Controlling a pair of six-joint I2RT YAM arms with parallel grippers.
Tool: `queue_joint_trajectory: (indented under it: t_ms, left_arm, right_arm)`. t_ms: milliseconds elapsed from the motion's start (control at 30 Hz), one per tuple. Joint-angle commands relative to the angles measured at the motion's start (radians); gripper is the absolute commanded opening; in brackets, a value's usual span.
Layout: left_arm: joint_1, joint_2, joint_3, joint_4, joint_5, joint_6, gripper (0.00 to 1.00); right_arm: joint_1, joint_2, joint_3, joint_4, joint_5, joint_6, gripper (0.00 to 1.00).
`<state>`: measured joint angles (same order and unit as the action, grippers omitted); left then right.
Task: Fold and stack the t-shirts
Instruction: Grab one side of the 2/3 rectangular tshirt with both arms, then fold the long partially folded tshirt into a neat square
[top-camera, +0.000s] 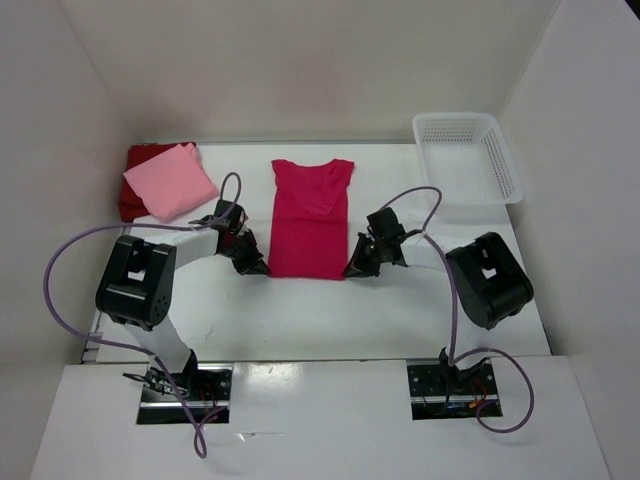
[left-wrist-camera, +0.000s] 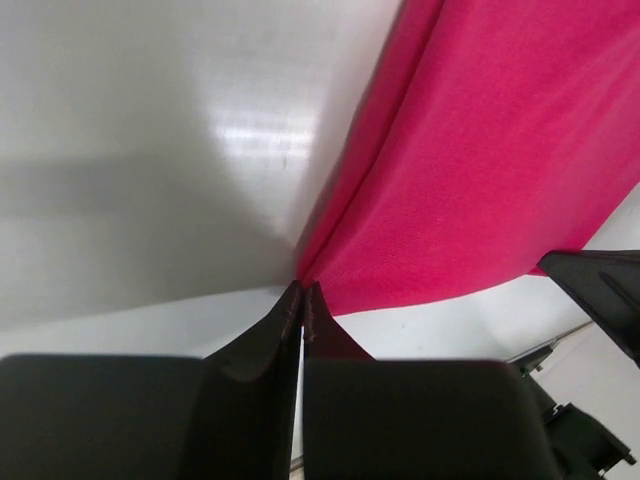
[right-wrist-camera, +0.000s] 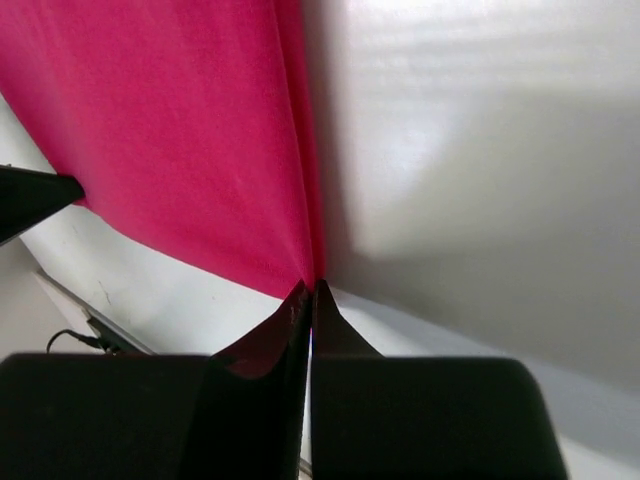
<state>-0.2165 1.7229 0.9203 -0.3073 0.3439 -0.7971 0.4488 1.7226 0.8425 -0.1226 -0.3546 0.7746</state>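
The magenta t-shirt lies flat on the white table, collar at its far end and hem at its near end, narrowed into a long upright strip. The left gripper sits at the near left corner of this shirt with its fingers pressed together. In the left wrist view the two black tips meet right where the cloth's corner ends, so they pinch the very edge of the hem there. The shirt's left side shows in that view as a soft doubled edge running away from the tips. The right gripper mirrors this at the shirt's near right corner. Its fingers are closed tight too, and the right wrist view shows the cloth's corner running down into the meeting tips. Each wrist view catches the other gripper's dark tip at the opposite hem corner. Both grippers are low at the table surface, and the hem stretches straight between them. Left of the magenta shirt, well apart from it, the pink t-shirt lies folded into a tilted square on top of the dark red t-shirt, which shows along its left and far edges. Right of the magenta shirt and beyond its collar end stands the white basket, against the right wall.
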Motion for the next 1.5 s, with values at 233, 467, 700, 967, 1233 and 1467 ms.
queue_joint_trajectory:
  t_ms: [233, 467, 700, 967, 1233, 1467]
  left_arm:
    - [-0.053, -0.414, -0.233, -0.304, 0.141, 0.024, 0.0]
    - [-0.053, -0.642, -0.042, -0.486, 0.109, -0.037, 0.0]
    - [0.011, -0.257, 0.254, -0.307, 0.015, 0.025, 0.0]
    - [0.112, 0.116, 0.474, -0.184, -0.102, 0.0, 0.0]
    - [0.175, 0.241, 0.529, -0.122, -0.108, -0.053, 0.16]
    - [0.203, 0.101, 0.511, -0.056, -0.091, -0.042, 0.54]
  right_arm:
    - [0.135, -0.398, -0.178, -0.213, 0.019, 0.116, 0.0]
    - [0.076, -0.638, -0.071, -0.37, -0.026, 0.134, 0.0]
    - [-0.084, -0.242, 0.254, -0.261, -0.047, -0.058, 0.0]
    - [-0.136, 0.279, 0.766, -0.287, -0.08, -0.149, 0.0]
    - [-0.145, 0.566, 1.072, -0.333, -0.057, -0.152, 0.06]
    - [-0.145, 0.444, 1.037, -0.334, -0.021, -0.186, 0.44]
